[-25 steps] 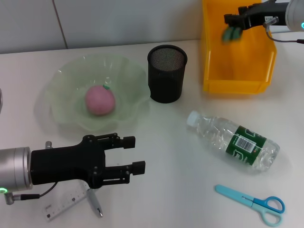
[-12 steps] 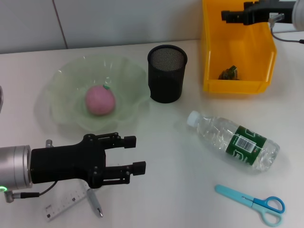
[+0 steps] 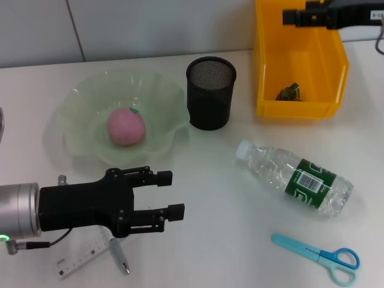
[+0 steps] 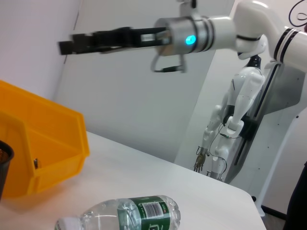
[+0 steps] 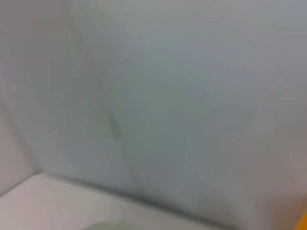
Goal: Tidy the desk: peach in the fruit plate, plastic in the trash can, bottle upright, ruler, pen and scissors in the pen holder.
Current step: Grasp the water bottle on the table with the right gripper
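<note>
The pink peach [image 3: 126,126] lies in the pale green fruit plate [image 3: 81,99]. A crumpled piece of plastic [image 3: 289,92] rests on the floor of the orange trash can [image 3: 294,109]. High over the can's far side, my right gripper [image 3: 292,17] is open and holds nothing. The bottle [image 3: 297,177] lies on its side on the desk [image 3: 222,228], cap toward the black pen holder [image 3: 211,93]. Blue scissors [image 3: 318,257] lie at the front right. My left gripper [image 3: 171,194] hovers open at the front left, well above the desk.
The left wrist view shows the lying bottle [image 4: 129,215], the trash can [image 4: 43,143] and my right gripper [image 4: 67,45] held high above it. Another white robot stands beyond the far end of the desk. The right wrist view shows mostly wall.
My right gripper let go of the plastic, which dropped into the trash can. The gripper then rose and drew back a little. The left arm has not moved.
</note>
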`<move>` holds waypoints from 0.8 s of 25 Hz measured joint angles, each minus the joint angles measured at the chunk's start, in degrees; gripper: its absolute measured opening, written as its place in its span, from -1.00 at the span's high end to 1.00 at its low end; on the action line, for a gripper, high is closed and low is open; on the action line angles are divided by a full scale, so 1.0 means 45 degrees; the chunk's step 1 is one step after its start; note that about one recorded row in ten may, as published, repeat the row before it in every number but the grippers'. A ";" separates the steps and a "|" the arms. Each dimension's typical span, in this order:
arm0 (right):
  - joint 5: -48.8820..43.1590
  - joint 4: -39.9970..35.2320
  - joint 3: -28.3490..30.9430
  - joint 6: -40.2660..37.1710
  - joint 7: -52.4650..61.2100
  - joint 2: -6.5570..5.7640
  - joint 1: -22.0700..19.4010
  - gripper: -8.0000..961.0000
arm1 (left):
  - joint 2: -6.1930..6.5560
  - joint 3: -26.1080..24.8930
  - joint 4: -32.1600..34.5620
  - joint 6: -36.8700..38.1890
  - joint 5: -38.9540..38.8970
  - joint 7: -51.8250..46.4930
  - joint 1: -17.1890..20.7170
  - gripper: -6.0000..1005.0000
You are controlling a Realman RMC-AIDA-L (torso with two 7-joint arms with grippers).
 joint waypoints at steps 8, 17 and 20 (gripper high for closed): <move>-0.2872 -0.2385 -0.0761 -0.5722 0.2339 -0.0297 0.0599 -0.62 | 0.0008 0.0000 -0.0002 -0.0041 0.0001 0.0003 0.0031 -0.48; -0.6559 -0.3394 -0.2986 -0.7676 0.3666 -0.0190 0.1289 -0.63 | 0.0024 0.0000 -0.0007 -0.0103 0.0000 0.0003 0.0129 -0.48; -0.6878 -0.3331 -0.3197 -0.7738 0.3732 -0.0159 0.1364 -0.63 | 0.0024 0.0000 -0.0007 -0.0104 0.0000 0.0003 0.0138 -0.48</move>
